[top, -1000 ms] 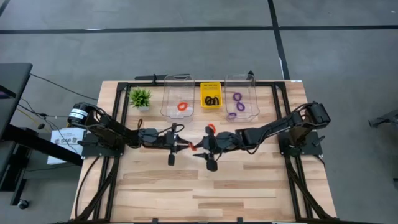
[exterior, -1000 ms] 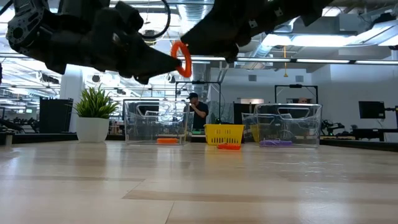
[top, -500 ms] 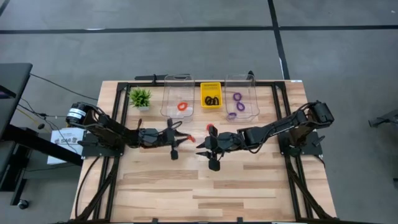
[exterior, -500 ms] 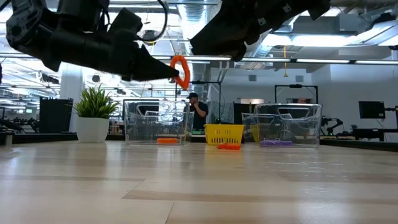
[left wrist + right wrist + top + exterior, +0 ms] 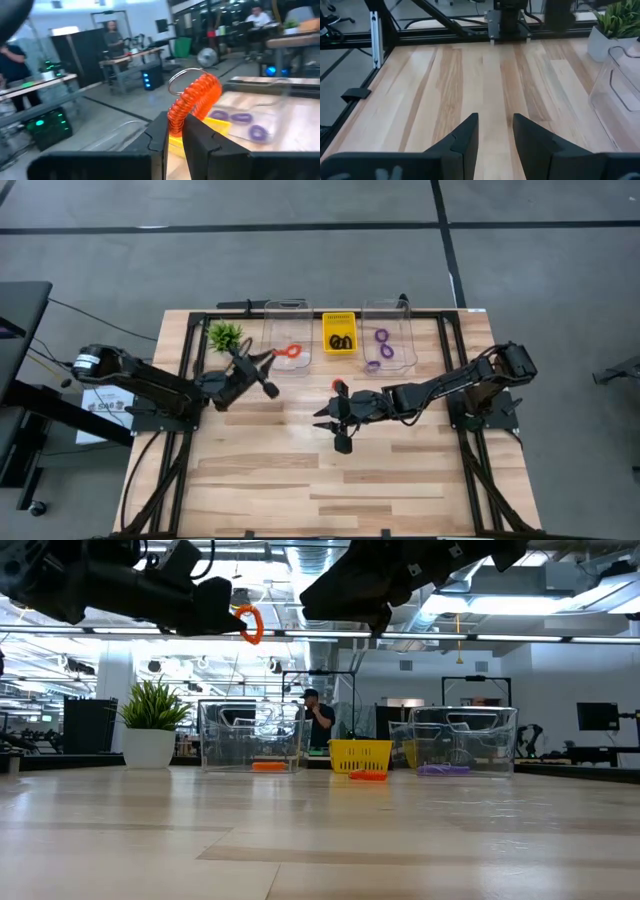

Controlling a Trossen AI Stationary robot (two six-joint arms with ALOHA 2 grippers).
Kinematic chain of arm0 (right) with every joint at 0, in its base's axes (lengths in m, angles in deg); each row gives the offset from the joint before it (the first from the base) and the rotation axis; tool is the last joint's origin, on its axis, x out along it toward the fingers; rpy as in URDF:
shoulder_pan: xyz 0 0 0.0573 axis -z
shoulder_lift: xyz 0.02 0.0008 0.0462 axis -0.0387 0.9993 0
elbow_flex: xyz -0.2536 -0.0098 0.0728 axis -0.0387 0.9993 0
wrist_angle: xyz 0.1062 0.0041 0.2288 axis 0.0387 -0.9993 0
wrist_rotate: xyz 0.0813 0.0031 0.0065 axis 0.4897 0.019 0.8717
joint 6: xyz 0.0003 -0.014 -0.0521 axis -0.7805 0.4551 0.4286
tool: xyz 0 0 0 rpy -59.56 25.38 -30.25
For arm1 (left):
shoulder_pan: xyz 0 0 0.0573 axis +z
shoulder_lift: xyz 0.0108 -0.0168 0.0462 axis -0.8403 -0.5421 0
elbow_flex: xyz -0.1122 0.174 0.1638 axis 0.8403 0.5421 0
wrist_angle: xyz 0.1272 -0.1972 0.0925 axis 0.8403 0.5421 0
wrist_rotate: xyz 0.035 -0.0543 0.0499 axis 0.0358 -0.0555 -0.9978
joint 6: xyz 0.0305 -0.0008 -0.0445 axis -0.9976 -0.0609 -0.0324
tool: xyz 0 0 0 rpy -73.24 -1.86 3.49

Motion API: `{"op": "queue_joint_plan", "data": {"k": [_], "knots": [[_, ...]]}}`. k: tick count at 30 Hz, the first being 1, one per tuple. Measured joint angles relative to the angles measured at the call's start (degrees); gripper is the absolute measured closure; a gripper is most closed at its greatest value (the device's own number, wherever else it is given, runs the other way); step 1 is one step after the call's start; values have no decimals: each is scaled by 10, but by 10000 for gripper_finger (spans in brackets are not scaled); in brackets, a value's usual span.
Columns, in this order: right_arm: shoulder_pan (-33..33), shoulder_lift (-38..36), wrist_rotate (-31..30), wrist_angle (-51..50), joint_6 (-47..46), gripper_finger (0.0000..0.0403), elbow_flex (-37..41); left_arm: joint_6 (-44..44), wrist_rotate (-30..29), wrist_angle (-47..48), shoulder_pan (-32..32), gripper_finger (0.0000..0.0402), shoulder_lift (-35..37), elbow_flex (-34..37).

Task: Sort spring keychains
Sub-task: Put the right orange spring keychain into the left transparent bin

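While the right arm waits over mid-table, the left gripper (image 5: 268, 356) sits raised at about 11 o'clock from table centre, just short of the left clear bin (image 5: 285, 336). Its fingers (image 5: 200, 142) are clenched on a red spring keychain (image 5: 194, 100), the coil standing up from between the tips with its metal ring on top. Low view confirms the held coil is high above the table (image 5: 320, 840).

Right gripper (image 5: 322, 418) near table centre, pointing toward 9 o'clock, fingers released and apart, nothing between them; bare wood under them in its wrist view.

Along the 12 o'clock edge, three containers:
- left clear bin: one red keychain (image 5: 293, 350) inside.
- yellow basket (image 5: 339, 321), middle: black keychains (image 5: 341, 340) inside.
- right clear bin (image 5: 388, 330): three purple keychains (image 5: 382, 336) inside.

Small potted plant (image 5: 225, 336) at 9 o'clock of the left bin, close beside the left gripper's arm.

A person (image 5: 316, 720) stands in the room beyond the table.
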Motion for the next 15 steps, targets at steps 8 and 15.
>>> {"op": "queue_joint_plan", "data": {"k": [8, 15], "knots": [[0, 0, 0, -1, 1, 291, 0, 13, 4, 20, 79, 360, 6, 0], [0, 0, 0, -1, 10, 291, 0, 186, 179, 172, 179, 360, 6, -20]]}}
